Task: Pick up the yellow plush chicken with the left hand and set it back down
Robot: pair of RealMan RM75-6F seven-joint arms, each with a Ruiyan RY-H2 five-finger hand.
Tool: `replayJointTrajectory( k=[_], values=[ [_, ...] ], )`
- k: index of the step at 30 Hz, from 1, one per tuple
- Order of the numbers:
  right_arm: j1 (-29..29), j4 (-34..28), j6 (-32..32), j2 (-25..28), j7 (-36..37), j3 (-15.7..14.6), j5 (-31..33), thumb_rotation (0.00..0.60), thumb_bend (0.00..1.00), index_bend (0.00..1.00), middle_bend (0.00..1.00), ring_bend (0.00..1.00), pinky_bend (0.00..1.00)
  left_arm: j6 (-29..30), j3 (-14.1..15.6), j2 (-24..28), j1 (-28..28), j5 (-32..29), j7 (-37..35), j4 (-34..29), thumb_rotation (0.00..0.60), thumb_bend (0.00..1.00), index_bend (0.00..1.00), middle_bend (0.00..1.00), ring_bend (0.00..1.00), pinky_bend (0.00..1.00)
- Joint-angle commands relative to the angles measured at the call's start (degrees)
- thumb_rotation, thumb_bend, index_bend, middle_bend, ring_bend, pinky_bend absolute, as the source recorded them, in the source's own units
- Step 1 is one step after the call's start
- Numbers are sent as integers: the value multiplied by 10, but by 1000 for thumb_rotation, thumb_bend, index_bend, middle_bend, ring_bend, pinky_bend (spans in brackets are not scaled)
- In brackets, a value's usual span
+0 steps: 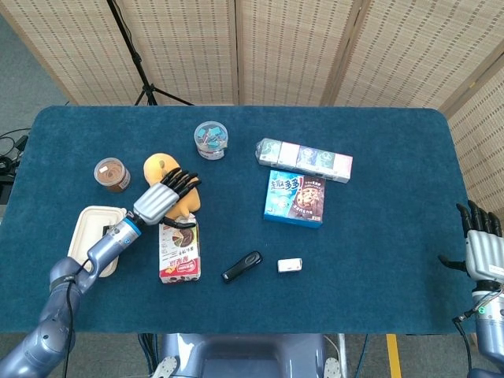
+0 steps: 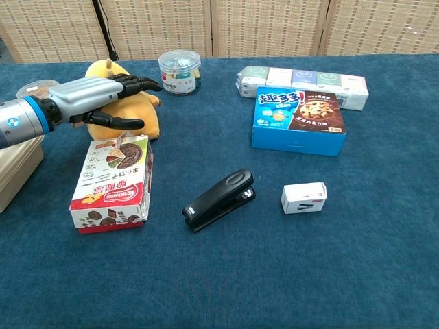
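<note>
Chicken (image 1: 162,172) sits on the blue tabletop (image 1: 378,236) beside the snack box (image 1: 179,250); left robot hand (image 1: 163,200) hovers over it, fingers spread wide, holding nothing; right robot hand (image 1: 480,240) hovers at the tabletop's edge, fingers loosely apart

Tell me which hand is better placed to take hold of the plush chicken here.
Left. The left hand hangs open right over the plush chicken, while the right hand hovers at the table's right edge.
</note>
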Motion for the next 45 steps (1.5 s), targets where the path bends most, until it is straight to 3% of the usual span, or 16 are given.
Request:
replayJointTrajectory(
  k=[1,33,45],
  values=[
    [0,-1,1,0,0,0,0,600,0,0,0,0,0,11,7,0,4,7,3,-1,0,0,0,0,0,0],
    [0,-2,-1,2,1,0,1,600,0,0,0,0,0,96,29,2,16,29,-4,-11,0,0,0,0,0,0],
    [0,-4,0,3,2,-1,0,600,0,0,0,0,0,111,15,7,14,16,-13,-13,0,0,0,0,0,0]
  ],
)
